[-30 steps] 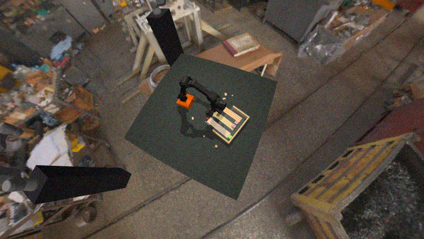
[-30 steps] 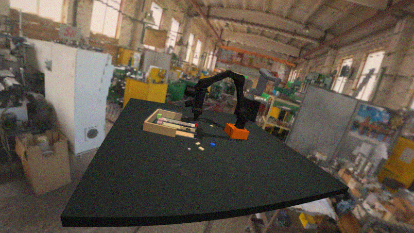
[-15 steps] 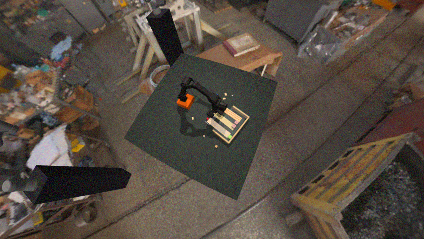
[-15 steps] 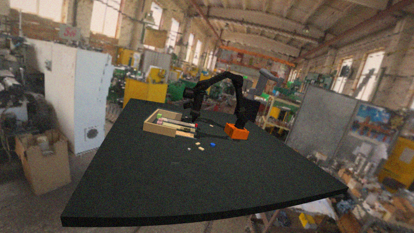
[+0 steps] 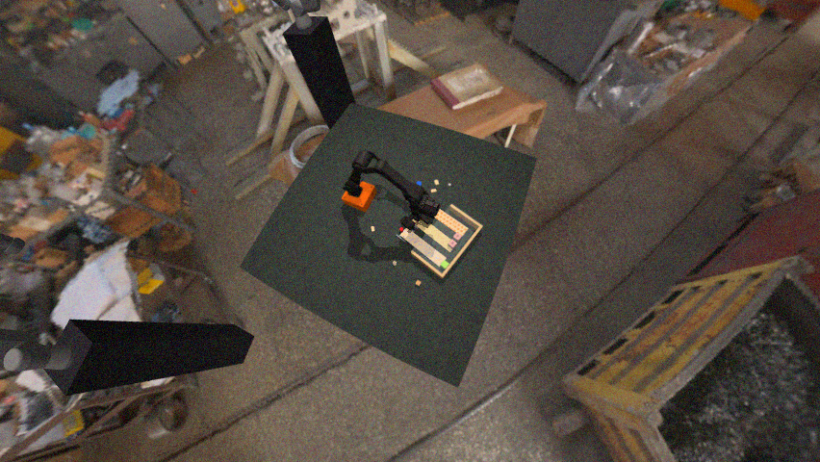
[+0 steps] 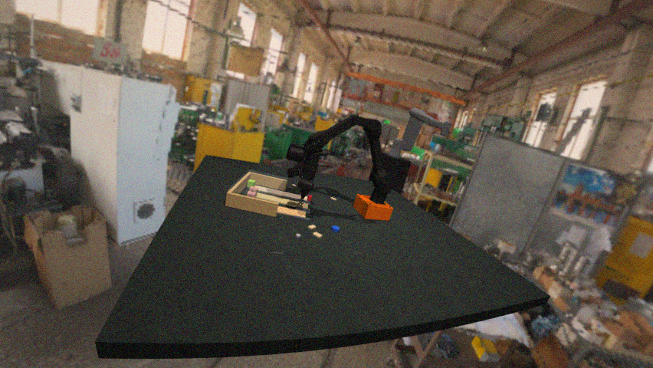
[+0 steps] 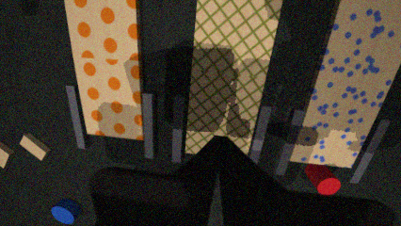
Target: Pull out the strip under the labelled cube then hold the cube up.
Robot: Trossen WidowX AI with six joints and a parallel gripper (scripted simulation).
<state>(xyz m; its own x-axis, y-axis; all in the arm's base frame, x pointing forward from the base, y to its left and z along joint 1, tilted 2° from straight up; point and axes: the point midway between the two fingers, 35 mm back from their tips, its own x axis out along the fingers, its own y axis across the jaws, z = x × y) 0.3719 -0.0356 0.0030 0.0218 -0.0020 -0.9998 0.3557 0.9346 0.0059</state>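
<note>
My gripper [image 6: 304, 195] [image 7: 219, 141] is shut with nothing between its fingers, low over the near end of the green-crosshatched strip [image 5: 439, 234] [image 7: 235, 28]. The orange-dotted strip [image 5: 450, 221] [image 7: 110, 44] lies to its left and the blue-dotted strip [image 5: 424, 247] [image 7: 353, 71] to its right in the wrist view. In the top view, one pink cube [image 5: 452, 243] is at the crosshatched strip's far end and another pink cube [image 5: 457, 235] is near the orange-dotted strip's far end. A green cube [image 5: 445, 264] [image 6: 251, 182] is at the blue-dotted strip's far end. Labels are too small to read; the wrist view shows no pink or green cubes.
A wooden-walled tray [image 5: 467, 215] [image 6: 251, 202] surrounds the strips' far parts. Grey guide rails [image 7: 75, 118] flank the near ends. A red cylinder [image 5: 400, 229] [image 7: 328, 185] stands by the blue-dotted strip's end. A blue disc [image 6: 336, 228] [image 7: 63, 214] and small blocks lie nearby.
</note>
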